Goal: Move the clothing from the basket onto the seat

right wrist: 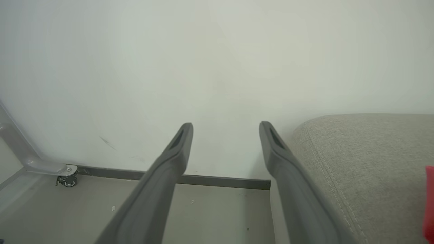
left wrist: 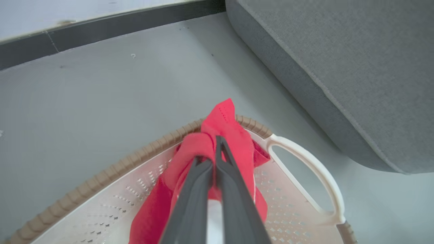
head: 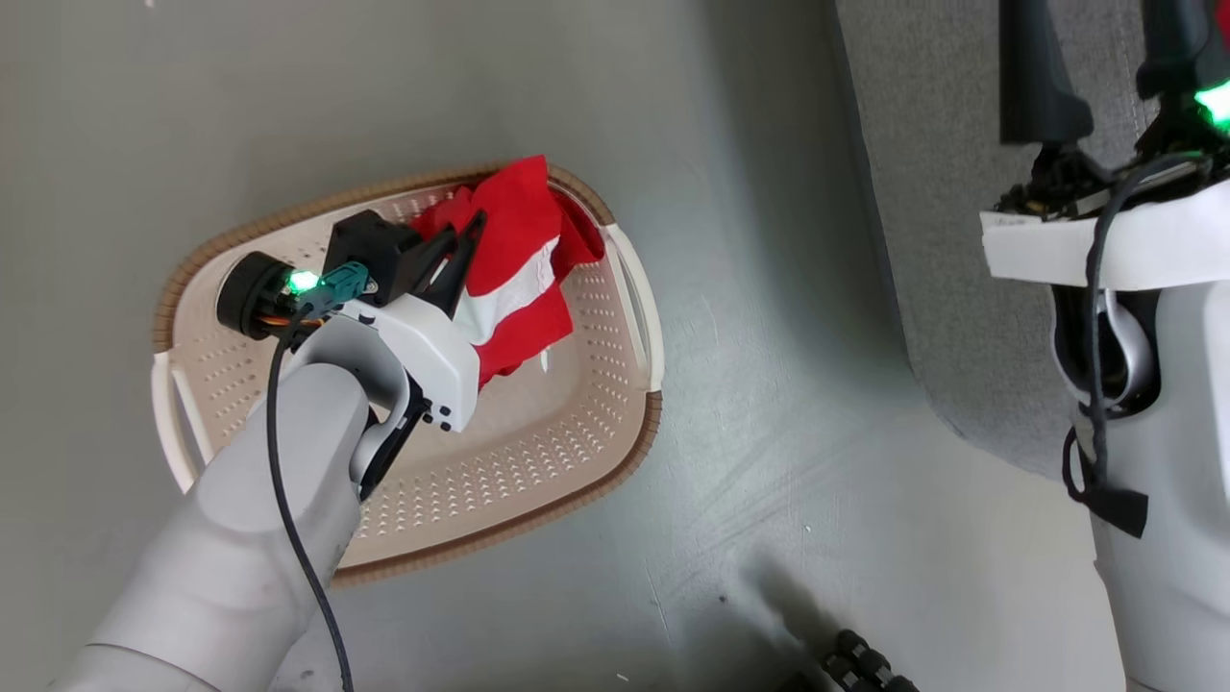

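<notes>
The left end effector (left wrist: 211, 154), fingers pressed together on the red-and-white garment (head: 519, 250), holds it bunched over the far end of the basket (head: 538, 452), which stands on the floor (head: 769, 384) near the grey sofa (left wrist: 339, 61), while the right end effector (right wrist: 225, 132) is spread wide and empty beside the sofa.

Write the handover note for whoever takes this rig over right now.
Left gripper: shut on the red clothing, which is still in the basket near its rim.
Right gripper: open, holding nothing, beside the seat.
Done: the garment is gripped. A red sliver on the seat may be another garment; I cannot confirm that.
To do: lift the garment out, carry it to the seat, release it.
</notes>
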Controlling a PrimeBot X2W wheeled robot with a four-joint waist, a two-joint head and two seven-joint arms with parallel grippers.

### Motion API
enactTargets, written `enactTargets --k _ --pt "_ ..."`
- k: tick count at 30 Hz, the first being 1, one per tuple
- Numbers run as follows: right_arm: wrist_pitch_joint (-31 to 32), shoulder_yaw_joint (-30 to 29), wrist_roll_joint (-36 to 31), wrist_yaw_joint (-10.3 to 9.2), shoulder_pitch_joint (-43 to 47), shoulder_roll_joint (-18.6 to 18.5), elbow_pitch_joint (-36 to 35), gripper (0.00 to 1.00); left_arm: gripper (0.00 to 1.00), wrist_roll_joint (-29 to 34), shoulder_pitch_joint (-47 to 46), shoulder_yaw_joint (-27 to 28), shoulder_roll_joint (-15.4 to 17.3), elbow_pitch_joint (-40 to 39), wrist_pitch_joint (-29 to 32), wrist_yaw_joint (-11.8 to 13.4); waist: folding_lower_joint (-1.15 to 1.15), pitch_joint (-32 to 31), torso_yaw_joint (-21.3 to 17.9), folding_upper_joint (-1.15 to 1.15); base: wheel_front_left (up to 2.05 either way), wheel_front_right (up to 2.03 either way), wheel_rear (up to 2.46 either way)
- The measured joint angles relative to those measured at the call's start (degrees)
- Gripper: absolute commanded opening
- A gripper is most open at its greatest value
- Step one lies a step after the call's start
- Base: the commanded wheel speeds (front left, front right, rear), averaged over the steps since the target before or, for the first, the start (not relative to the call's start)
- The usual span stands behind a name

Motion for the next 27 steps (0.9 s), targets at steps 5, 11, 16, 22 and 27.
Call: enactTargets --k 5,11,16,22,27 --pt "0.0 -0.1 -0.5 0.0 1.7 0.0 1.3 1.0 0.0 0.0 0.0 0.9 0.8 -1.8 -1.1 0.0 0.0 -2.0 0.9 0.0 0.0 0.0 0.0" --pt "0.0 -0.2 -0.9 0.0 3.4 0.0 2.7 1.0 0.0 0.0 0.0 1.6 1.9 -3.9 -2.0 0.2 0.0 -4.6 2.1 0.0 0.0 0.0 0.0" --pt "0.0 -0.5 -0.9 0.0 4.9 0.0 3.9 1.0 0.0 0.0 0.0 1.7 2.3 -5.8 -2.1 0.2 0.0 -7.0 3.0 0.0 0.0 0.0 0.0" --pt "0.0 -0.6 -1.5 0.0 6.5 0.0 5.0 1.0 0.0 0.0 0.1 1.7 2.7 -8.0 -2.1 0.2 0.0 -10.0 4.0 0.0 0.0 0.0 0.0" --pt "0.0 -0.6 -1.5 0.0 7.9 0.0 5.9 1.0 0.0 -0.1 0.5 1.7 3.0 -9.8 -2.0 0.2 0.0 -12.6 4.8 0.0 0.0 0.0 0.0"
